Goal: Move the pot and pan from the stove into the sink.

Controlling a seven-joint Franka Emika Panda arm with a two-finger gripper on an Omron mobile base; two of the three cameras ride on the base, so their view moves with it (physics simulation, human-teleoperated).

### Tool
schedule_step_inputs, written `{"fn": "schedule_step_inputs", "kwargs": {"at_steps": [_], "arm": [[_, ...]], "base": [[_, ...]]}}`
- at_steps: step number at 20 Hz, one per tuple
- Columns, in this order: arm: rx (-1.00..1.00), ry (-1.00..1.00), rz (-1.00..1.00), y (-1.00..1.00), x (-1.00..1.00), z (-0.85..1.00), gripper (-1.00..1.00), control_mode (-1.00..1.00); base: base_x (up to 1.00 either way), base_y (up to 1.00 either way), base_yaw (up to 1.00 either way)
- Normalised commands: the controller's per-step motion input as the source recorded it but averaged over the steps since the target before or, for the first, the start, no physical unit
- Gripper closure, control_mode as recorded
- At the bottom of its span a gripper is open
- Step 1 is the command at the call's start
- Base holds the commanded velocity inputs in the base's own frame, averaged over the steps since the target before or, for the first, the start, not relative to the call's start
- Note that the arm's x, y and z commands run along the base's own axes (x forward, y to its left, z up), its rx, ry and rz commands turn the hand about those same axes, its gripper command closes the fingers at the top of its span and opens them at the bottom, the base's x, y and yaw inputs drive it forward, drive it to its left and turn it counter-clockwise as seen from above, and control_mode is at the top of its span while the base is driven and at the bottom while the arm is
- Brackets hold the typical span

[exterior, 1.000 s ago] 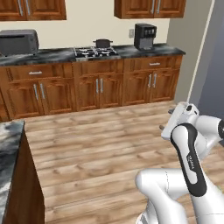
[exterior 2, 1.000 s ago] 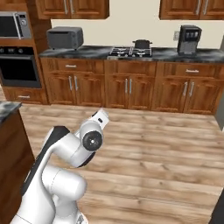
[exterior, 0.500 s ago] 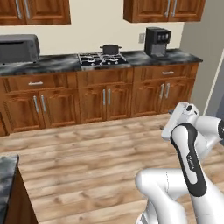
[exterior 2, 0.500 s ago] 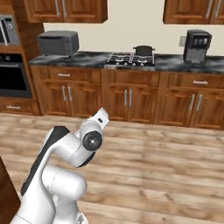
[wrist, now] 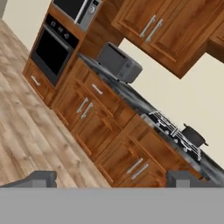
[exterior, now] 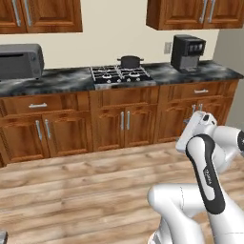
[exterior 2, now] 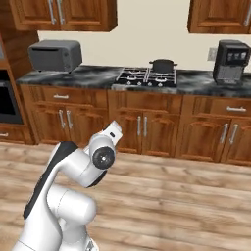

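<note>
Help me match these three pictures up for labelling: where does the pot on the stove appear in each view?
Left base view: the pot sits upper centre, on the stove's back right burner.
Right base view: the pot is upper right of centre, at the stove's back right.
Hand view: the pot is at right, on the tilted counter.
Shared landmark: the grey toaster oven further along the counter.

The arm (exterior: pixel 205 176) is glossy white, built of fat rounded segments like bent tubes. A long black strip with faint pale lettering runs down one link. A dark round cap with a small centre hub marks a joint (exterior 2: pixel 103 156). No cables or screws visible.
</note>
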Motion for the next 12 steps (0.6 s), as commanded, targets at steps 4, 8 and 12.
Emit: {"fn": "schedule_step_inputs", "kwargs": {"at_steps": [4,8,12], "arm": [[0.00,0.00,0.00,0.00,0.00,0.00,-1.00,1.00],[0.00,0.00,0.00,0.00,0.00,0.00,-1.00,1.00],[0.00,0.00,0.00,0.00,0.00,0.00,-1.00,1.00]], "base": [[1.00,0.00,0.05],[1.00,0.00,0.05],[1.00,0.00,0.06]]}}
